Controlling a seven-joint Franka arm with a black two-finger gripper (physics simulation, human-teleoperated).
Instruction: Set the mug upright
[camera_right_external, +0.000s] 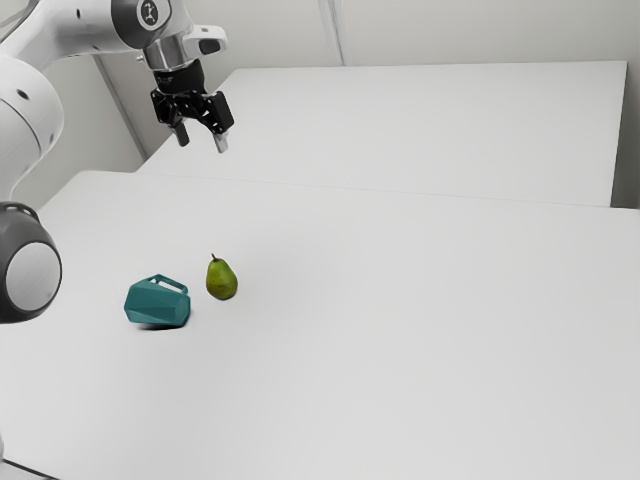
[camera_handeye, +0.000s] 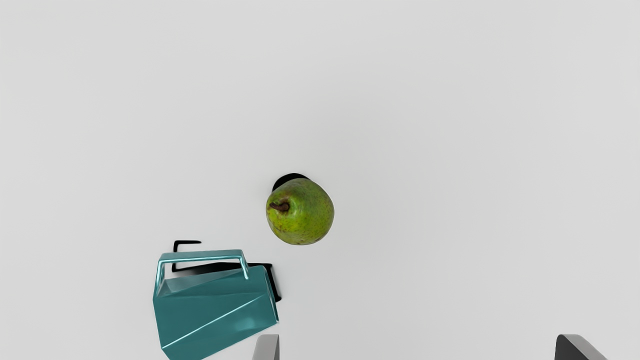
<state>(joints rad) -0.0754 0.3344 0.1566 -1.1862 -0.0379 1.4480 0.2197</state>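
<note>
Exterior view: your mug (camera_right_external: 157, 303) lies on its side on the table (camera_right_external: 400, 350), in the lower left of the frame. Its handle (camera_handeye: 200, 256) is on the upper side of the body. Body teal and faceted, with a dark shadow along its lower edge. Which end holds the mouth, you cannot tell from these views.

Pear (camera_right_external: 222, 280), green: just beside the mug, toward the exterior view's right and slightly higher in the frame. It sits upright, stem up; you can see a gap between the two.

Claw (camera_right_external: 201, 143): upper left of the frame, raised well above the table, pointing down. Its two fingers stand spread, with nothing between them; you have neither mug nor pear in its hold. The white arm (camera_right_external: 75, 30) comes in from the upper left corner. At the left edge you also see a dark grey joint housing with a pale round cap (camera_right_external: 33, 277).

Wrist view: you look down on both objects. The mug appears close to one fingertip, and the pear farther out from the claw. The stem leans toward the mug's side, and the handle is along the side of the mug nearer the pear.
</note>
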